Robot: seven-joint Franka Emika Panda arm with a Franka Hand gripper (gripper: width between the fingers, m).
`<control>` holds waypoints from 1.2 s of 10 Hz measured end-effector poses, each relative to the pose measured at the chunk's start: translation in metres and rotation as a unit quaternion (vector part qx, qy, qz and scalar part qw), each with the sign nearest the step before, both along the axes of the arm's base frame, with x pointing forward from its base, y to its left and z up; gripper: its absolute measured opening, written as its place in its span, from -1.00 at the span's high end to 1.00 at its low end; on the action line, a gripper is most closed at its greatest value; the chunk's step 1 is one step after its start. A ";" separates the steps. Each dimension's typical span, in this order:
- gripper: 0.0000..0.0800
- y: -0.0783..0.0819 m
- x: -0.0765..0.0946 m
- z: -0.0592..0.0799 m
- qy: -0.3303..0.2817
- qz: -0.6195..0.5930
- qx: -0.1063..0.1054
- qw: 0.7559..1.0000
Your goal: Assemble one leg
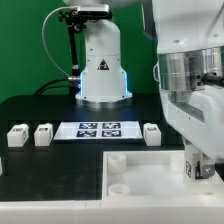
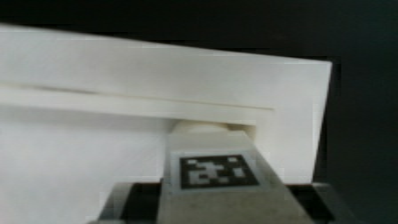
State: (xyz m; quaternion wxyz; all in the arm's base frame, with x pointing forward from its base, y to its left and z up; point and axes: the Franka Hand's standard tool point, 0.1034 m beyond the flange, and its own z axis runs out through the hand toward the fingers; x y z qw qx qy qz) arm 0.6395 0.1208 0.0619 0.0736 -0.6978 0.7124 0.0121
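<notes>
My gripper (image 1: 204, 160) is at the exterior view's right, low over the right part of the large white square tabletop (image 1: 140, 182). It is shut on one white leg (image 1: 192, 169), whose tag faces the camera. In the wrist view the held leg (image 2: 214, 172) stands between the jaws of the gripper (image 2: 214, 208), with its far end at a corner socket (image 2: 206, 128) of the tabletop (image 2: 107, 130). I cannot tell whether the leg touches the socket. Three other legs lie on the table: two at the exterior view's left (image 1: 17, 135) (image 1: 43, 133) and one right of centre (image 1: 151, 133).
The marker board (image 1: 97, 128) lies flat between the loose legs. The robot base (image 1: 102, 70) stands behind it. The black table's right edge shows past the tabletop in the wrist view (image 2: 365, 120).
</notes>
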 end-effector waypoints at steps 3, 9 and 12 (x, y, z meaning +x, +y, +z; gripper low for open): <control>0.27 -0.002 -0.001 0.000 0.017 -0.139 0.003 0.990; -0.41 0.001 -0.011 0.003 0.018 -0.110 -0.005 0.994; -0.61 0.013 -0.020 0.038 0.004 -0.085 0.006 0.996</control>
